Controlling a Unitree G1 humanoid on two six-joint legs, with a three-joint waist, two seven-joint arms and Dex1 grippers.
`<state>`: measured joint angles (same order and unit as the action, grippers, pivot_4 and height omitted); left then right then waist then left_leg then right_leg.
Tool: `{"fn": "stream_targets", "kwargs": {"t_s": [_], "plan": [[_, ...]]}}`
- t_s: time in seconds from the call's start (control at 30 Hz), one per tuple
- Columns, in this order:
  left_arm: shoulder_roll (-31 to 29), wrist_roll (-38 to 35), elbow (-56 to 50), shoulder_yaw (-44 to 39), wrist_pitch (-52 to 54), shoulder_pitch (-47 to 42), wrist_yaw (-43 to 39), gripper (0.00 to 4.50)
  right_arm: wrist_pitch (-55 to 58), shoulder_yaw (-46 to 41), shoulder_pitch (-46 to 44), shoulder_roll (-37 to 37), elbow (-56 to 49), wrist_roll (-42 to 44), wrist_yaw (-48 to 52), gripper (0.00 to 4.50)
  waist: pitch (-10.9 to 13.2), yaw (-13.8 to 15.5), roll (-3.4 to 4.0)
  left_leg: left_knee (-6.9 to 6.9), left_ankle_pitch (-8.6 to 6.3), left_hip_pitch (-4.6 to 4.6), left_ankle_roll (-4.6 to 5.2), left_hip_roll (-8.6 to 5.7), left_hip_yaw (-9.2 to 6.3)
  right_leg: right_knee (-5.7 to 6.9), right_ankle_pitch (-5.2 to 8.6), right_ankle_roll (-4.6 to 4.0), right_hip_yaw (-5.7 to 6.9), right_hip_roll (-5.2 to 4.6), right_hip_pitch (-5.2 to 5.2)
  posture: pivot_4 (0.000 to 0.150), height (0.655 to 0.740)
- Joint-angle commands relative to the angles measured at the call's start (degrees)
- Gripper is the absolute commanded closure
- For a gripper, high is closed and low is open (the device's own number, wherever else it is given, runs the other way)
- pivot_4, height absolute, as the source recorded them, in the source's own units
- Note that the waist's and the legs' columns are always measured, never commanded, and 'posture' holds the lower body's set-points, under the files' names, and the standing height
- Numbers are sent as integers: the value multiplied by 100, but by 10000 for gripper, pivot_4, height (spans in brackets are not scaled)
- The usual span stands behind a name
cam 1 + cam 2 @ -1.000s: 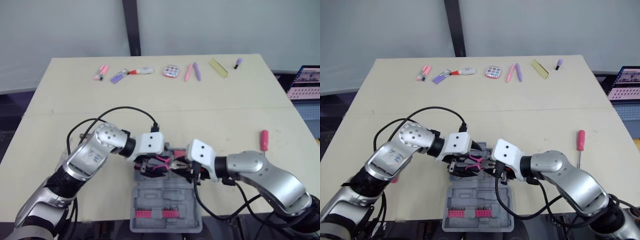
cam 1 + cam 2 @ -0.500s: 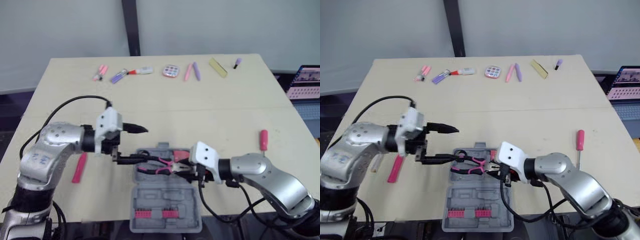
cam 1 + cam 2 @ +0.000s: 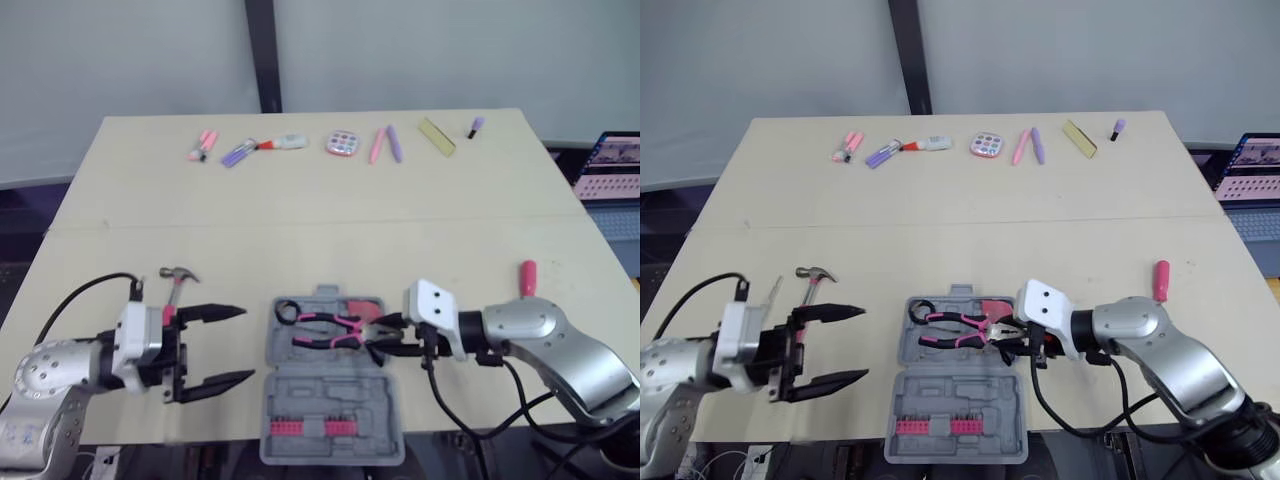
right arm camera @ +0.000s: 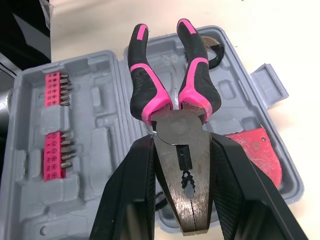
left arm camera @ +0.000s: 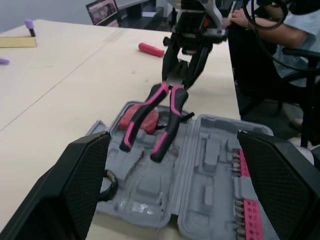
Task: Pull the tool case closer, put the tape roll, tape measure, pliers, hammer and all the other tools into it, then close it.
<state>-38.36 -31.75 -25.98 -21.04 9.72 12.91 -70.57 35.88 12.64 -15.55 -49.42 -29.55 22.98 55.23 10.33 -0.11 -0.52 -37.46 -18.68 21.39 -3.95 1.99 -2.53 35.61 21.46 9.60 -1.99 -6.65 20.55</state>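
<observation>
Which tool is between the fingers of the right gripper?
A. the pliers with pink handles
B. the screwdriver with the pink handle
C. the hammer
A: the right gripper is shut on the metal head of the pliers, with their pink handles pointing toward the open tool case.

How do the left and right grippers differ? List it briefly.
The left gripper is wide open and empty; the right gripper is shut on the pliers. The left gripper hovers over the table beside the tool case; the right gripper is at the case itself. Both have black fingers.
</observation>
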Motion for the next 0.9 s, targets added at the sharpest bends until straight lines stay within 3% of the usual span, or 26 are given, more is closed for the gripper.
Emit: {"fn": "stream_targets", "kwargs": {"t_s": [0.03,0.4,0.9], "plan": [[11,94,118,-249,-531,342,-68,1361,-262,-113,-119,-30,30,8,258,34980,0,-5,0,1,0,-1,0,0,1,1,0,0,0,0,0,1500,7400],[34,-97,773,-676,-1179,822,-25,1361,-110,633,-648,310,406,-390,453,34980,-1,-23,-1,5,0,-6,1,1,1,1,1,-2,0,2,1,1500,7400],[235,-29,719,-639,-1349,1391,221,1361,-42,1263,-1022,1009,958,-1104,322,34980,-2,-28,-1,12,0,-8,0,1,3,2,3,-5,0,1,4,1500,7400]]}}
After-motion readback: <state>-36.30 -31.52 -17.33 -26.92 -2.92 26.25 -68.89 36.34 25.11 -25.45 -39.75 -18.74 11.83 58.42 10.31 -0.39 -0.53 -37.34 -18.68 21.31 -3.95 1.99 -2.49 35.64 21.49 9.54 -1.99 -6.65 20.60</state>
